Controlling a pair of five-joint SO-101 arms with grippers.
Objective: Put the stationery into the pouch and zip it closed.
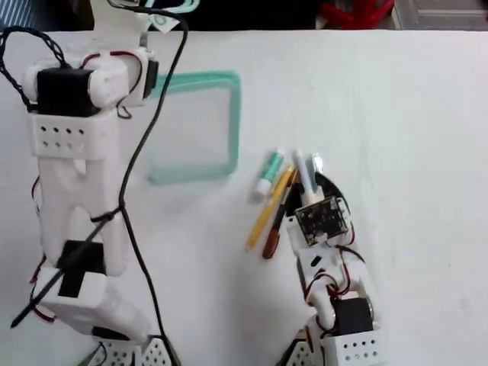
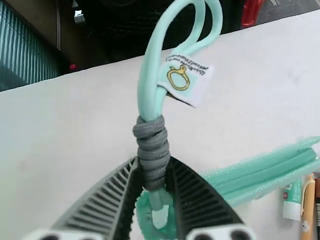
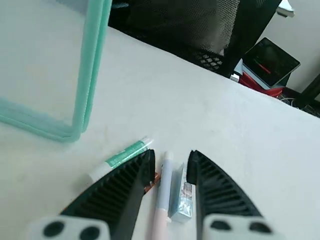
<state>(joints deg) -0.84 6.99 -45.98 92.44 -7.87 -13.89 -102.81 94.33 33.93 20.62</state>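
Pouch (image 1: 234,122) clear, mint-edged; left hand (image 2: 152,162) pinching its grey-wrapped loop (image 2: 151,137); right hand (image 3: 170,156) spread astride pale pen (image 3: 162,192).

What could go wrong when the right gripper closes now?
The open right gripper straddles both the pale pen and a small blue item; closing may grab both or squeeze one out. The left gripper holds the pouch only by its cord loop, so it might twist.

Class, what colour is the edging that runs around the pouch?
Mint green. The pouch edging shows best in the right wrist view.
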